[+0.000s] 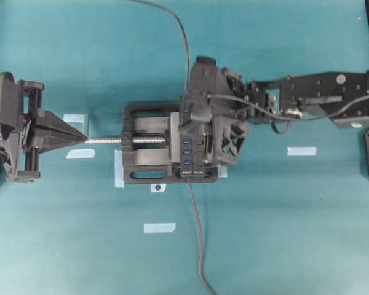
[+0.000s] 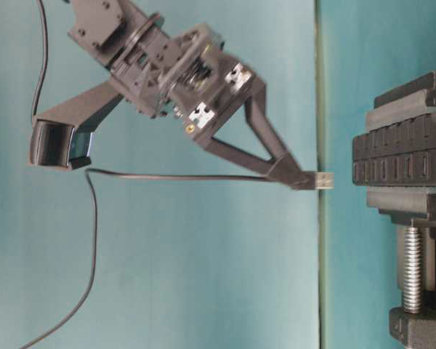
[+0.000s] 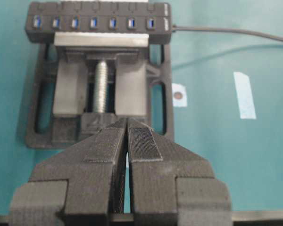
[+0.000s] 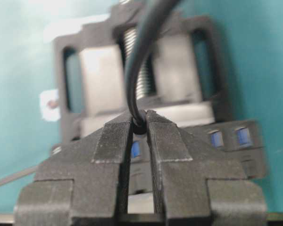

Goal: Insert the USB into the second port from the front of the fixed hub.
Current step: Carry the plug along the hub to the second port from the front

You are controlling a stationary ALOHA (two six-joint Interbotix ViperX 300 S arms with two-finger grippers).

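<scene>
Black hub [image 1: 192,145]: long narrow bar clamped across one end of the vise [image 1: 149,152], at the middle of the teal table [image 1: 283,233]; blue slots in a row, seven counted in the left wrist view; its own cable [image 1: 197,233] runs off to the near edge in the overhead view.
USB [image 2: 323,179]: small plug with a silver tip on a thin dark cable [image 2: 167,176]; pinched at the fingertips of the right gripper [image 2: 303,179]; in the table-level view the tip points at the hub face, just short of it, a strip of teal showing between.
Right gripper: jaws nearly together, closed on the USB; cable rises from between the pads [image 4: 167,141] in its wrist view; hub slots blurred just beyond.
Left gripper [image 1: 80,136]: jaws pressed together, nothing between them; sits at the left, tip close to the end of the vise screw [image 1: 107,141]; whether it touches, cannot tell.
Open room: wide bare table below and left of the vise; the right arm covers the hub's far end from overhead.
Count: one hub; one vise; one USB; two cables; tape pieces [image 1: 159,227] scattered on the table, blue and white.
</scene>
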